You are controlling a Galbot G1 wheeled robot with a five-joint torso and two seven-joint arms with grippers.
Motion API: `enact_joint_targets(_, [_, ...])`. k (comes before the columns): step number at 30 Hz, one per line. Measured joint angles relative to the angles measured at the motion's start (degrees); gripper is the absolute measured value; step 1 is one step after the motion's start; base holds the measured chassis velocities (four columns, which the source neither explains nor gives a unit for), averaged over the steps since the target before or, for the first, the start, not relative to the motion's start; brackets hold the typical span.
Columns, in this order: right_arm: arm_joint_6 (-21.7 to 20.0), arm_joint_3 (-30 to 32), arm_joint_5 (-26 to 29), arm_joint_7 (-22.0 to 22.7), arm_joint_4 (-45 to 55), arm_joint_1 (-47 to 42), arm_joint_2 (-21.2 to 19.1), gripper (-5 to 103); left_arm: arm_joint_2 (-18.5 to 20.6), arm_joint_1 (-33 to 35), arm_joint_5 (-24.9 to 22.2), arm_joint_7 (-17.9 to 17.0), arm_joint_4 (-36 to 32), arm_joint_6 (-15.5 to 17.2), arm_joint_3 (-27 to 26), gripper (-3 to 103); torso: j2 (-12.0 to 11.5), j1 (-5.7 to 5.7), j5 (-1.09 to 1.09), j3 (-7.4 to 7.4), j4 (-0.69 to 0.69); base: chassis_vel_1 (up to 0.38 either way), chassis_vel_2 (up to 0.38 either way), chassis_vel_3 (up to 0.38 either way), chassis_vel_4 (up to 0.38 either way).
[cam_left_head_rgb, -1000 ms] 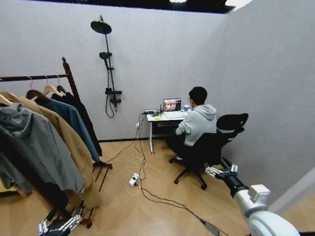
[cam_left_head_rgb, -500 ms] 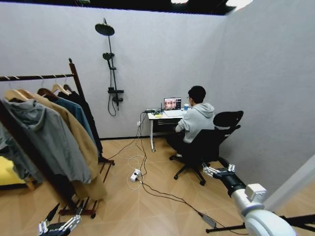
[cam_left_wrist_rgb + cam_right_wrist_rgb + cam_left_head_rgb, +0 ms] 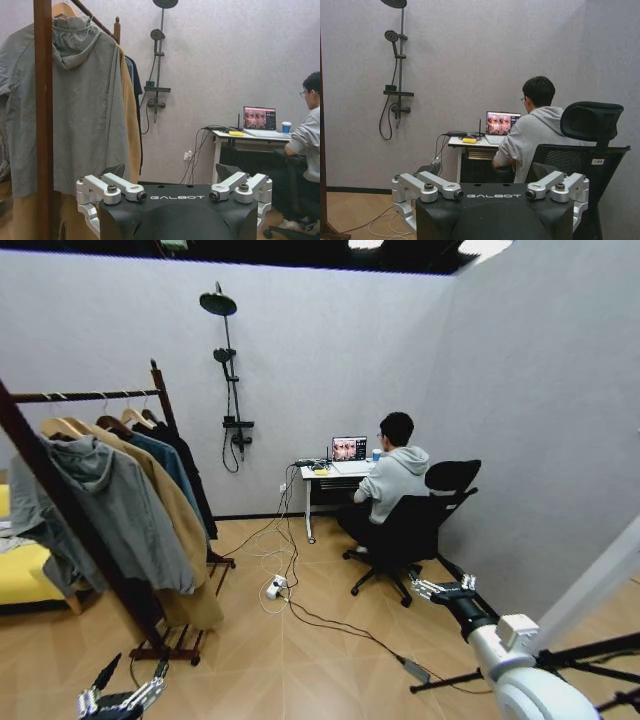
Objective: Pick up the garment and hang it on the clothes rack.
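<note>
Rack (image 3: 158, 390) at ten o'clock holds garment (image 3: 187, 455); left pincer (image 3: 122, 698) and right pincer (image 3: 443, 589) both gape, empty.

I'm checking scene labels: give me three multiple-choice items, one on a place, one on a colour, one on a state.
1. Where on the clothes rack is the garment? A far end, towards the wall; B near end; C foot shelf.
2. The hoodie is: A red; B grey; C white.
3. The left claw and right claw are: A both shut; B one holding cloth; C both open, empty.
Answers: A, black fabric hangs beyond the blue shirt; B, its fabric is grey; C, fingers spread in both wrist views.
</note>
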Motion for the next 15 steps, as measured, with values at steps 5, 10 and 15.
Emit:
enact_joint_targets(5, [-0.03,-0.15,-0.32,0.05,0.38,-0.35,0.54,100,0.0,0.0,0.0,0.0,0.0,0.0,0.0,100,0.01,-0.02,0.01,-0.01,-0.01,0.176,-0.175,-0.184,0.169])
enact_joint_targets(10, [-0.03,-0.18,-0.45,0.09,0.65,-0.56,0.68,100,0.0,0.0,0.0,0.0,-0.01,0.0,0.0,100,0.01,-0.01,0.02,0.0,0.0,0.162,-0.152,-0.16,0.15])
enact_joint_targets(15, [-0.03,-0.18,-0.53,0.17,0.98,-0.79,0.72,100,0.0,0.0,0.0,0.0,-0.01,0.0,0.0,100,0.0,0.0,0.02,0.0,-0.01,0.145,-0.157,-0.155,0.138])
